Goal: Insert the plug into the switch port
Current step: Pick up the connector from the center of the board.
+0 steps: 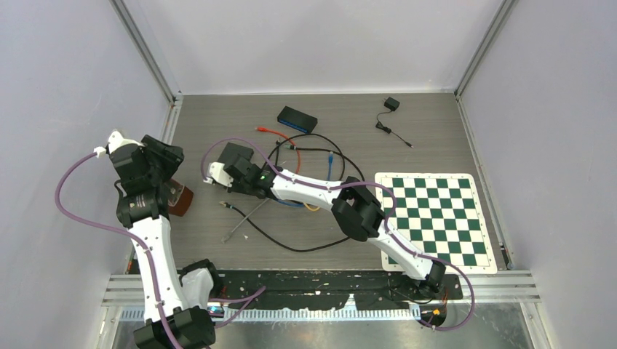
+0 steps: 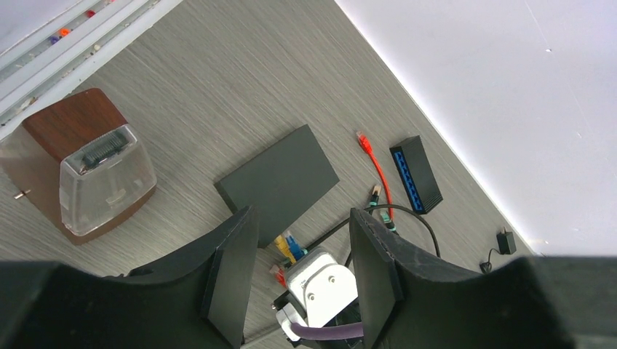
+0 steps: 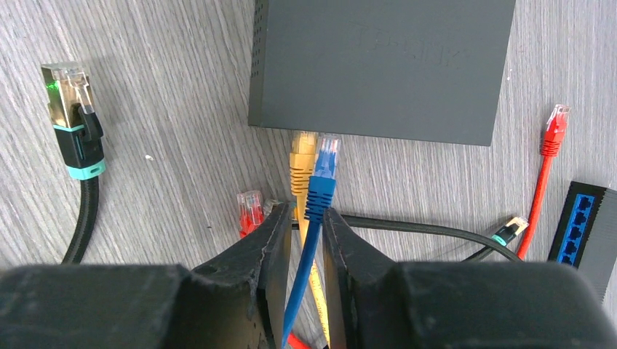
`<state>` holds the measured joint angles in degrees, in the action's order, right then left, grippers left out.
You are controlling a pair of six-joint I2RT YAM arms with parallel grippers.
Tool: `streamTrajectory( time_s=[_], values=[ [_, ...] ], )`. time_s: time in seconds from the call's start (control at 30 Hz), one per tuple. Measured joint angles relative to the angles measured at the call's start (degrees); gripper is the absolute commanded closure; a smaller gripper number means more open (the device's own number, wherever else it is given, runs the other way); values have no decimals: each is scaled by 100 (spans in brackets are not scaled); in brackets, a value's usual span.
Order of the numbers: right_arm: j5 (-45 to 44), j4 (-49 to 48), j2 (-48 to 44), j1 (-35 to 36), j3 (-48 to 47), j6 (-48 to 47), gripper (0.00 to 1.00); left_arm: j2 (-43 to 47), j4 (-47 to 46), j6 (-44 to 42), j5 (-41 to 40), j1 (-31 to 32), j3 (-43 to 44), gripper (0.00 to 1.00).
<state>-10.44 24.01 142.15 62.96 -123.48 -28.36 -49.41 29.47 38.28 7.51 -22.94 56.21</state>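
Right wrist cam: blue ethernet plug (image 3: 324, 167) on its blue cable (image 3: 309, 240), tip at the near edge of the flat dark-grey switch box (image 3: 378, 65). Can't tell whether it sits in a port.
R gripper (image 3: 309, 218): fingers a narrow gap apart, blue cable running btwn them just behind the plug. Clamped or merely flanked, can't tell.
Seen best here: yellow plug (image 3: 302, 167) pressed alongside the blue one, also at the box edge. A red plug (image 3: 249, 211) lies by the gripper's left finger. A black braided lead w/ teal-collared plug (image 3: 73, 123) lies well off to the left.
Left wrist cam: L gripper (image 2: 302, 218) w/ fingers set well apart, nothing btwn them. It looks at the same grey box from higher up.
Seen best here: brown wooden block w/ clear plastic cap (image 2: 87, 167), apart from the box. Small black switch w/ blue ports (image 2: 416, 174) lies near the far wall.
Top cam: R arm stretches to centre-left of the grey wood-grain table (image 1: 218, 116), its gripper covering the grey box. L arm is bent at the left edge by the wooden block.
Top cam only: green-and-white chequered mat (image 1: 436, 218), at right.
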Motion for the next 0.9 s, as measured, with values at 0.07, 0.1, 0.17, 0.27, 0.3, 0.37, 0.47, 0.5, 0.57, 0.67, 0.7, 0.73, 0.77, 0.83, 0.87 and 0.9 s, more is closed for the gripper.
streamTrajectory(
  time_s=[0.07,0.1,0.17,0.27,0.3,0.37,0.47,0.5,0.57,0.67,0.7,0.73,0.77,0.83,0.87,0.9],
  values=[
    [0,0,0,0,-4,0,70,0,0,-2,0,-2,0,48],
    [-2,-2,0,0,-4,0,70,0,0,-4,0,-2,0,48],
    [-2,-2,0,0,-7,0,69,0,0,-4,0,-7,0,48],
    [-2,-2,13,0,-17,-2,69,0,0,-4,0,-7,-4,48],
    [-4,-2,28,0,-28,0,69,0,-2,-7,0,-9,-9,48],
    [-9,-7,70,-2,-55,0,69,0,-2,-4,0,-9,-17,48],
    [-42,-9,129,-4,-70,-2,75,0,-2,-4,0,-9,-26,48],
    [-57,-13,140,-7,-70,-4,80,0,-2,-4,0,-9,-28,48],
    [-83,-44,146,-15,-70,-7,87,0,-2,-4,0,-9,-31,49],
    [-105,-111,146,-37,-63,-9,93,0,-9,-4,0,-9,-42,49],
    [-103,-179,146,-44,-46,-4,94,0,-11,-7,0,-9,-48,48],
    [-101,-256,144,-48,-20,-2,94,-7,-13,-4,0,-9,-61,48],
    [-90,-319,144,-57,15,-2,94,-15,-20,-7,0,-7,-74,48],
    [-83,-352,144,-74,96,-2,94,-37,-26,-15,0,-9,-101,48],
    [-81,-393,144,-83,125,-4,93,-46,-26,-22,0,-9,-109,48],
    [-76,-407,144,-90,127,-4,92,-52,-33,-26,0,-9,-118,48]
  ],
)
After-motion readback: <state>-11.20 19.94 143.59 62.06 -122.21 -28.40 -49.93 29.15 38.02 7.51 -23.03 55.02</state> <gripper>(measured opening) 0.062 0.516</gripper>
